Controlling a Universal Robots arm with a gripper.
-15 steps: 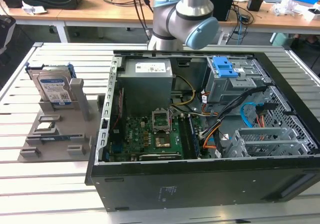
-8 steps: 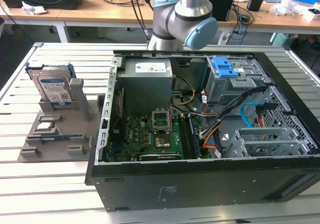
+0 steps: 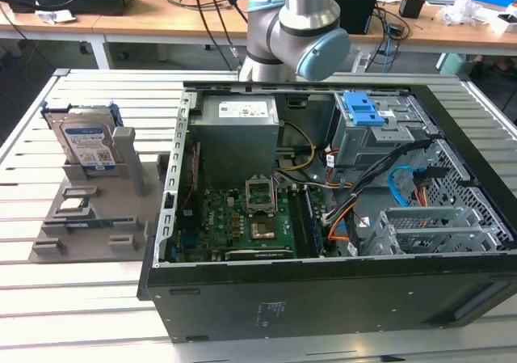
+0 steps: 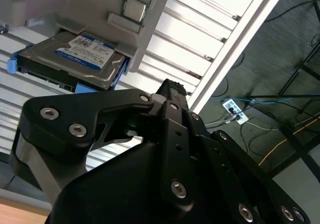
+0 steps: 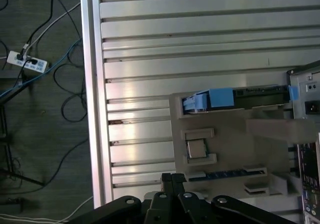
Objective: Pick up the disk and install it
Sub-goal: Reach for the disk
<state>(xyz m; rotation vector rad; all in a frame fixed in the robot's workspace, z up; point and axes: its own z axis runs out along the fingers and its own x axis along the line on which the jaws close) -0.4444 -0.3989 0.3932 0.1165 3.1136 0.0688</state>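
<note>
**Pick-up not begun: disk seated in its stand, gripper clear of it**

The disk (image 3: 87, 141) stands on edge, slightly tilted, in the grey stand (image 3: 97, 217) on the slatted table (image 3: 73, 314). That is at the exterior view's left, just beside the open computer case (image 3: 323, 298). In the second wrist view the gripper (image 4: 172, 88) hangs apart from the disk and does not hold it. I cannot tell whether the gripper is apart or together.

My recommendations:
- Square your gripper to the disk's upper edge and centre it along the length, so the load should hang level.
- Take hold across the flat faces, not on the blue frame, which looks likely to flex.
- Keep clear of the grey post (image 3: 129, 157) just beside the disk.
- Lift in line with the slot, since a sideways pull could jam the frame or drag the stand.
</note>
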